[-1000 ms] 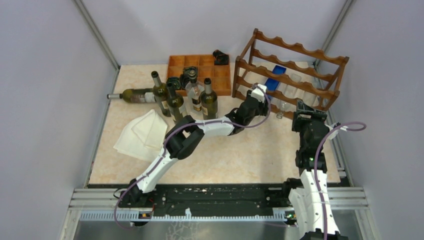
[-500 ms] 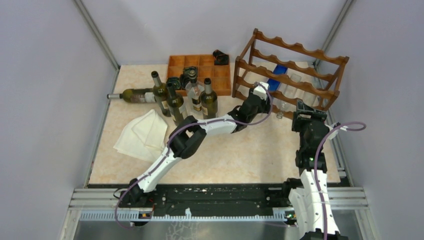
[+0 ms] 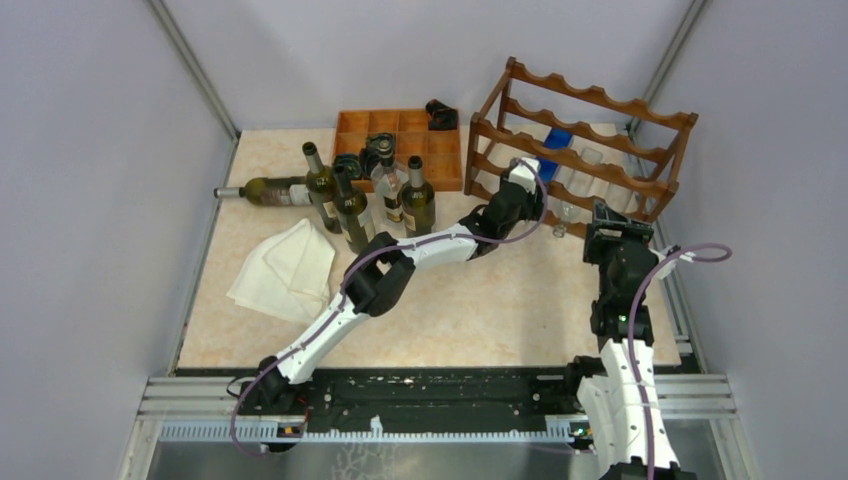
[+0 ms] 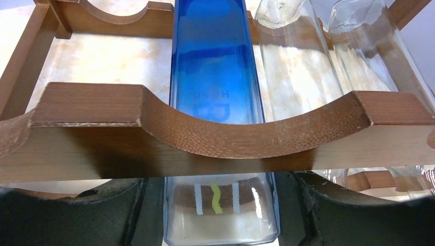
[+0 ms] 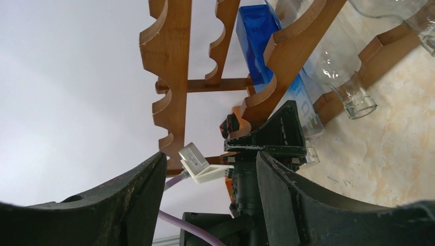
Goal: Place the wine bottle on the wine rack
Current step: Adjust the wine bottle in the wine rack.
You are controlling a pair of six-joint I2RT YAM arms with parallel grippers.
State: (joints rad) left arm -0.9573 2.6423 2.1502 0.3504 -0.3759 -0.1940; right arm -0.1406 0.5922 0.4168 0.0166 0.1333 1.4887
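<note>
Left gripper (image 4: 221, 207) clasps the blue wine bottle (image 4: 215, 61) on the wine rack (image 4: 92, 128); right gripper (image 5: 205, 197) gapes empty

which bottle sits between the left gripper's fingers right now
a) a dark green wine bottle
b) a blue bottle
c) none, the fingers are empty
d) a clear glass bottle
b: in the left wrist view the blue bottle lies between the dark fingers of the left gripper, its body resting in a scallop of the wine rack rail.
</note>
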